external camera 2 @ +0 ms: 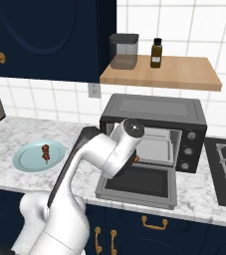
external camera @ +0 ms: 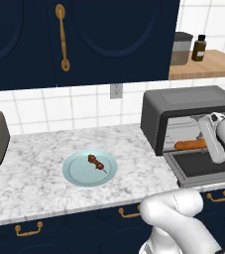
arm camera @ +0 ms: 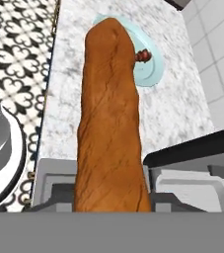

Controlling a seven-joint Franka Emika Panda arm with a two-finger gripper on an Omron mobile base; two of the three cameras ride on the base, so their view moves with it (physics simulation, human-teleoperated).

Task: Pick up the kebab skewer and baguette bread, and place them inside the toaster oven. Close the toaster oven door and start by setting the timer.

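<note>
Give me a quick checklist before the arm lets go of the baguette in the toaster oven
1. Toaster oven door folded down: ok.
2. Baguette bread at the toaster oven opening, above the door: ok.
3. Baguette fully over the rack inside: cannot tell; in the hand view the loaf points back out toward the counter.
4. Grip on the loaf: cannot tell; the fingertips are hidden behind it.
5. Kebab skewer waiting on the blue plate: ok, not yet loaded.
6. Knobs reachable at the oven's right: ok.
</note>
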